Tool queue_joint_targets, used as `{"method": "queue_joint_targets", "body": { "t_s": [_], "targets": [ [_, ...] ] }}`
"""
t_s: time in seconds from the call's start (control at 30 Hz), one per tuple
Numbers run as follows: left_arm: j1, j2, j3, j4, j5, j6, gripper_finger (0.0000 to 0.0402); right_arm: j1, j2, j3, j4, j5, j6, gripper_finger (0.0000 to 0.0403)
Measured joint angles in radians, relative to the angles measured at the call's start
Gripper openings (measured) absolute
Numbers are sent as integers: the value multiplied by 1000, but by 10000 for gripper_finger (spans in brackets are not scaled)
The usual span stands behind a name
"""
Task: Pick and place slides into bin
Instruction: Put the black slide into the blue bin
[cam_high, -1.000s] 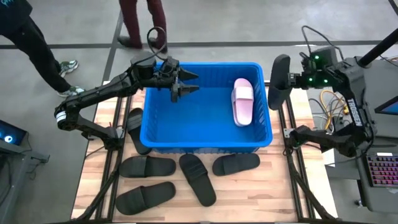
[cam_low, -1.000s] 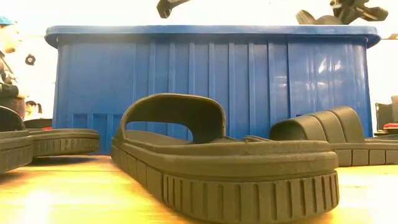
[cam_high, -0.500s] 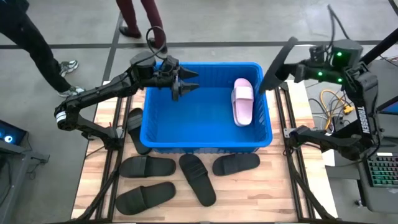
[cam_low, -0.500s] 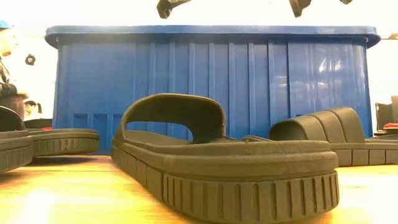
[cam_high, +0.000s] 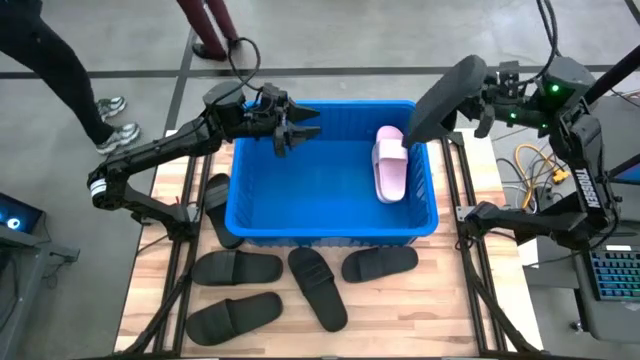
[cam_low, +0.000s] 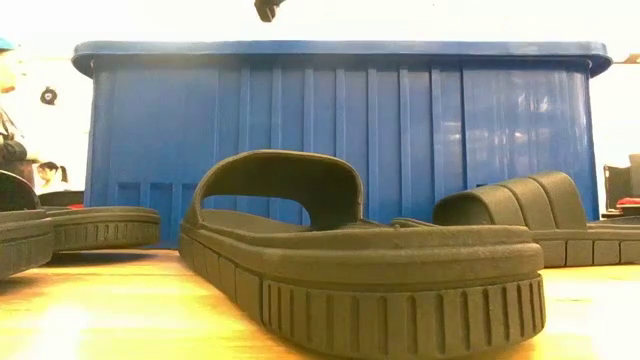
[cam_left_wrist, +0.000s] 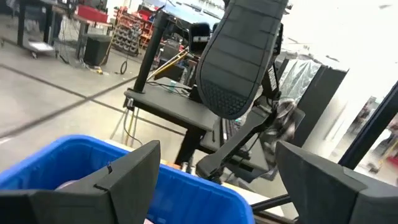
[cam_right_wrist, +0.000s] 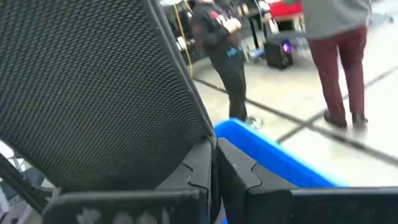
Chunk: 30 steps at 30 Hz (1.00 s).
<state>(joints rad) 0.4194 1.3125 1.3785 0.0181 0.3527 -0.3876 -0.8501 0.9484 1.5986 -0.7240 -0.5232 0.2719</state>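
Blue bin (cam_high: 330, 215) from above holds one pink slide (cam_high: 390, 165); left gripper (cam_high: 303, 131) hovers empty, fingers spread, over its far-left corner. Right gripper (cam_high: 478, 92) clamps a black slide (cam_high: 442, 100) above the bin's far-right corner. Low view: more black slides (cam_low: 370, 270) lie on the table (cam_low: 120, 320) nearby.

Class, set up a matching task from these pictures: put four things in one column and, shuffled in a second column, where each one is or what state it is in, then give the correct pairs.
Column one:
1. pink slide
2. black slide in the air
3. left gripper
4. black slide nearest the low camera

Column two:
A. open and empty over the blue bin's far left corner
B. lying inside the bin, at its right side
C. on the wooden table, in front of the bin
D. held by the shut right gripper above the bin's right edge

Pairs: 1-B, 2-D, 3-A, 4-C
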Motion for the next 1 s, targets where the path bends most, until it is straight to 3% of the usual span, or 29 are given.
{"method": "queue_joint_targets", "body": {
  "t_s": [0.23, 0.5, 0.6, 0.8, 1.0],
  "targets": [
    [0, 0, 0, -3, 12, -25, 302, 117, 47, 0, 118, 12, -118, 8],
    [13, 0, 0, -15, 47, -25, 302, 275, 133, 0, 165, 211, -332, 8],
    [13, 0, 0, -40, 73, -24, 302, 294, 164, 0, 151, 281, -394, 8],
    [18, -10, 0, -175, 88, 30, 302, 294, 202, 0, 147, 301, -458, 8],
    [29, -16, 0, -194, 88, 39, 302, 294, 244, 20, 54, 390, -468, 8]
  ]
}}
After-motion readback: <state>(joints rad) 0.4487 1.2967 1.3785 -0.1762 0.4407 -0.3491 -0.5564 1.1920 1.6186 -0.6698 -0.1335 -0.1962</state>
